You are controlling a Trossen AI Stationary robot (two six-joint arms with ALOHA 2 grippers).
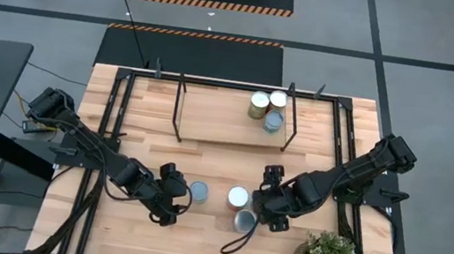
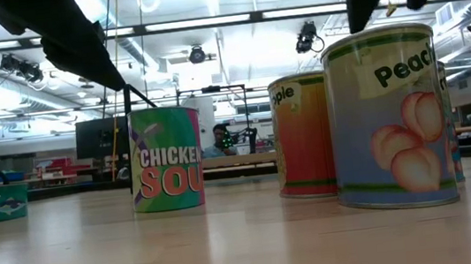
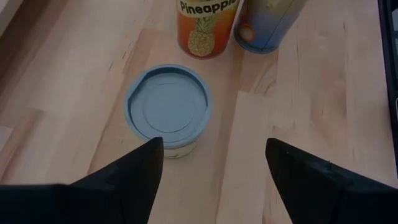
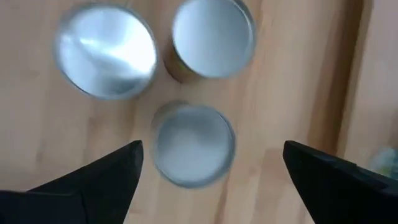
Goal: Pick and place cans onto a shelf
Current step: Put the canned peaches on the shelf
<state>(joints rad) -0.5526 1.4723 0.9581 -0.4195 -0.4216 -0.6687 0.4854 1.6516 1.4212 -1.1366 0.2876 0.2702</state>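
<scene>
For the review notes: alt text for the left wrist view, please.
The left gripper is open above a butcher-block tabletop, with a short blue-lidded can just ahead of one finger. Beyond stand a pineapple can and a blue can.

Cans read "CHICKEN SOU" [image 2: 166, 159], "Peach" [image 2: 387, 116], "Pineapple" [image 3: 207, 26].

We see a blue-grey-lidded round tin [image 3: 168, 109] beside an orange pineapple-label can [image 3: 204, 26], a blue can [image 2: 165, 159], and pale striped wood table [image 1: 194, 234].
</scene>
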